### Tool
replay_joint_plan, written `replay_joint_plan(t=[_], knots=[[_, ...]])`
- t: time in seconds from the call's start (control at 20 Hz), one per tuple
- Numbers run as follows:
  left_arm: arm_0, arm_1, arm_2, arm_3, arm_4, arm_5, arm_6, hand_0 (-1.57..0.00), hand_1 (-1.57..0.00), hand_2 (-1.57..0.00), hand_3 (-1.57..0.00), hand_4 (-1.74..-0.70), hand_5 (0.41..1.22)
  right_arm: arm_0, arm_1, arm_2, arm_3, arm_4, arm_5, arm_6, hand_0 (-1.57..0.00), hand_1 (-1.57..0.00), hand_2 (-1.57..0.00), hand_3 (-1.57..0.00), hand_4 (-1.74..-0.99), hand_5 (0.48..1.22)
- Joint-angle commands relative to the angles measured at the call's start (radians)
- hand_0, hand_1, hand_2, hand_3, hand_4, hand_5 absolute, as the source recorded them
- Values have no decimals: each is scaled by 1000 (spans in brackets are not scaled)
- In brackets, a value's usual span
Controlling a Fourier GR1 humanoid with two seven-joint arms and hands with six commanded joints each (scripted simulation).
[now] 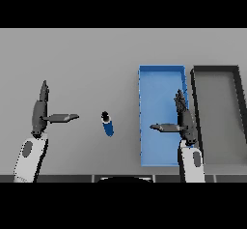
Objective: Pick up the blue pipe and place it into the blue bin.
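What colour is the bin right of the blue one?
Dark grey to black bin, seen in the head view.

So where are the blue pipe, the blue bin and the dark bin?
blue pipe (108, 125): head view, middle of its body.
blue bin (157, 112): head view, bare floor.
dark bin (217, 117): head view, bare floor.

Light falls evenly and softly across the grey desk (87, 59), with no clear source and no glare or bright spots. The far part of the desk reads slightly lighter than the near part. Shadows are faint: only a thin dark edge shows beside the blue pipe (107, 124). Edges of objects look straight, without bending toward the frame sides.
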Motion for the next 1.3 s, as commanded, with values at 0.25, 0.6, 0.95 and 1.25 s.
replay_joint_plan(t=[0.25, 0.6, 0.95, 1.25], knots=[[-8, -3, 1, 3, 2, -3, -11, 1, 1, 1, 1, -966, 593, -2, 5, 5, 2, 3, -2, -2, 1, 1, 1, 1, -1205, 629], [46, 164, -45, 45, -11, -276, -179, 1, 1, 1, 1, -960, 594, 97, -131, 93, -115, 189, 20, -112, 1, 1, 1, 1, -1206, 625], [104, 239, -128, -73, 5, -442, -184, 1, 1, 1, 1, -1048, 535, 95, -150, 90, -123, 187, 32, -101, 1, 1, 1, 1, -1176, 615], [109, 169, -272, -147, -70, -470, -85, 1, 1, 1, 1, -1137, 464, 92, -137, 97, -133, 189, 28, -78, 1, 1, 1, 1, -1189, 619]])
